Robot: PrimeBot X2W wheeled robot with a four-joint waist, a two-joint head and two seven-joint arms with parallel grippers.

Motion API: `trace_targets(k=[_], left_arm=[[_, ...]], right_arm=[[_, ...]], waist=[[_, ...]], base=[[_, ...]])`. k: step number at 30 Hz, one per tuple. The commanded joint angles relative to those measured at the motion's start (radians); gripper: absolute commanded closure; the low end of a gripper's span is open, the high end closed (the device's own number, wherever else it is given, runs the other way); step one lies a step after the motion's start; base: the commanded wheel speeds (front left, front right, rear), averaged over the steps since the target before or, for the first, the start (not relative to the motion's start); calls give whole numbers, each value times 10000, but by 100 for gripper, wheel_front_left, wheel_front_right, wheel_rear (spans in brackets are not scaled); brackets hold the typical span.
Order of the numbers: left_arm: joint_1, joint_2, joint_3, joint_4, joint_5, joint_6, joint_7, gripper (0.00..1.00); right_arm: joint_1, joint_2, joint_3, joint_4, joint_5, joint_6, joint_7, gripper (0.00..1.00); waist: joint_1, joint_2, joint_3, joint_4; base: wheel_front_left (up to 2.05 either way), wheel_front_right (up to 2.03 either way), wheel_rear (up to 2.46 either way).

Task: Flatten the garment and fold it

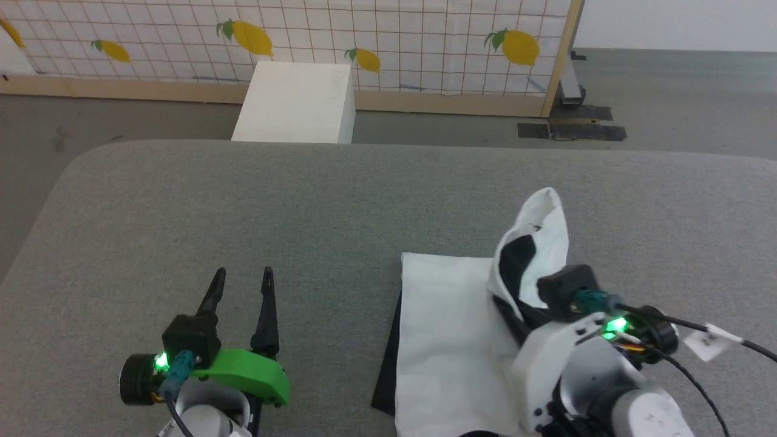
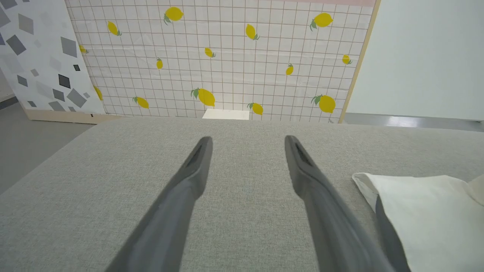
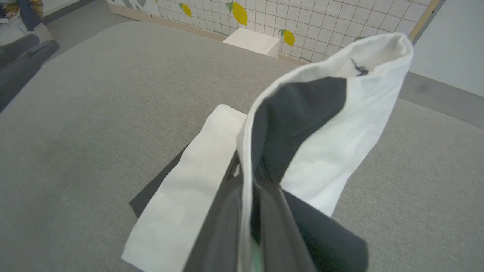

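The head view takes in both arms at once. The left gripper (image 1: 243, 271) hovers over the bare grey table (image 1: 243, 200), on the robot's side of the white box (image 1: 297, 103) and a little to the left of it. The shirt (image 1: 449, 340) lies nearer the robot than the box and off to its right. The left wrist view adds the gap between that gripper's two dark fingers (image 2: 196, 170): they stand wide apart with only table cloth between them, touching nothing, and the shirt's near corner lies just beside the right-hand finger. The right wrist view gives what the head view hides under fabric. The right gripper (image 3: 247, 181) is clamped tight on a fold of the shirt, white cloth pinched between its fingers with black cloth just behind. From that grip a flap stands up off the table, white outside with a black patch inside, its rounded tip pointing up and away towards the box side of the table. The rest of the shirt lies flat as a long white strip. Its long axis runs from the robot towards the box's side, and a black edge peeks out along the side facing the left gripper. Behind the box stands a screen (image 1: 425, 36) printed with lemons.
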Motion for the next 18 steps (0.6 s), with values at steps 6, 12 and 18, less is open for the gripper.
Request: trace_targets(k=[6, 12, 18], left_arm=[[-497, -136, -112, 89, 65, -125, -76, 0], [-625, -201, -119, 167, 65, -155, -76, 0], [-616, -244, -35, 212, 73, -141, -76, 0]], right_arm=[[-1260, -10, 1465, 2018, 17, -15, -248, 100], [-2162, -10, 2334, 3999, 284, -15, -430, 100], [-2437, -10, 2953, 5057, 1105, -15, -151, 0]], waist=[[0, 0, 344, 527], [0, 0, 597, 841], [0, 0, 681, 828]], base=[[0, 0, 0], [0, 0, 0], [0, 0, 0]])
